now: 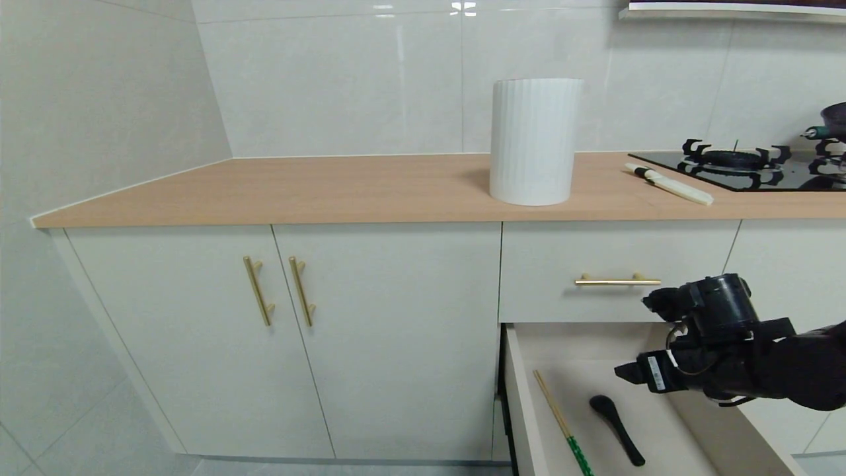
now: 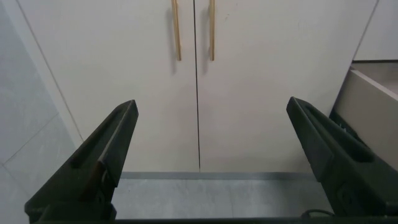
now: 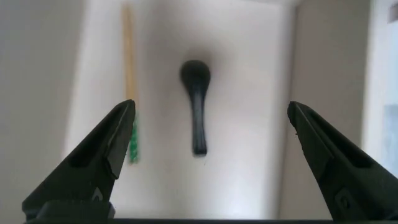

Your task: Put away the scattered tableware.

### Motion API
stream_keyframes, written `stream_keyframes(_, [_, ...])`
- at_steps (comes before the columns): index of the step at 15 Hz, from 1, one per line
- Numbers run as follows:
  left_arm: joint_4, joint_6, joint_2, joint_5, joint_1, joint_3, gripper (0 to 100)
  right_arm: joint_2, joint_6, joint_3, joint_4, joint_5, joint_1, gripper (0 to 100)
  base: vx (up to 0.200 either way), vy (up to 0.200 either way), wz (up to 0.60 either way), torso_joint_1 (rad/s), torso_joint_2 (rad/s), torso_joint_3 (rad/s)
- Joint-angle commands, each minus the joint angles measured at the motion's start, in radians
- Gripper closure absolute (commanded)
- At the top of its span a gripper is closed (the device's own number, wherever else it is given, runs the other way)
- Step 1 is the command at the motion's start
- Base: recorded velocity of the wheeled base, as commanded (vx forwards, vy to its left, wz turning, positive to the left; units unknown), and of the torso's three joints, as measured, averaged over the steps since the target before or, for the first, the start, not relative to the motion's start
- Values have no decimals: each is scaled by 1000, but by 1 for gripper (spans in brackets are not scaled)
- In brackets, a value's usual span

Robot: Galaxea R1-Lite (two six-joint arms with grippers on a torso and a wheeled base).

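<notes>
Spoon (image 1: 618,430) and chopsticks (image 1: 558,416) lie in the drawer (image 1: 519,396); right gripper (image 1: 638,337) and left gripper (image 2: 211,109) are released, empty. Next, probably, the knife (image 1: 667,183) near the countertop's (image 1: 330,188) right edge.

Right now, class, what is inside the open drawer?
Inside the open drawer lie chopsticks and a black spoon, not touching. The right gripper hides the drawer's far right corner; its front is out of frame.

Glossy white wall tiles (image 1: 330,79) at 12 o'clock. Wood-tone countertop (image 1: 330,188) across centre. Cream cabinet doors (image 1: 383,330), gold handles (image 1: 258,291). Gas hob (image 1: 733,162) at 2 o'clock, open drawer (image 1: 522,390) at 5, grey floor tiles (image 1: 86,436) at 7.
</notes>
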Motion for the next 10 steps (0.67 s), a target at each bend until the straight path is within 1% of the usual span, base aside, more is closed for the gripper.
stream_keyframes(1, [0, 0, 0, 0, 0, 0, 0, -159, -3, 54, 0, 1, 66, 0, -200, 0, 0, 2, -2, -2])
stream_keyframes(3, [0, 0, 0, 0, 0, 0, 0, -202, -6, 77, 4, -4, 105, 0, -200, 0, 0, 0, 0, 5])
stream_keyframes(6, [0, 0, 0, 0, 0, 0, 0, -283, -37, 85, 109, -6, 138, 0, -200, 0, 0, 2, 2, 5])
stream_keyframes(7, [0, 0, 0, 0, 0, 0, 0, -309, -68, 87, 159, -4, 141, 0, -200, 0, 0, -2, 7, 2])
stream_keyframes(8, [0, 0, 0, 0, 0, 0, 0, -349, -112, 85, 256, 1, 148, 0, -200, 0, 0, 2, 2, -2])
stream_keyframes(9, [0, 0, 0, 0, 0, 0, 0, -383, -150, 82, 362, 1, 167, 0, 0, 0, 0, 0, 0, 0])
stream_keyframes(10, [0, 0, 0, 0, 0, 0, 0, -401, -178, 82, 432, 1, 181, 0, 0, 0, 0, 0, 0, 0])
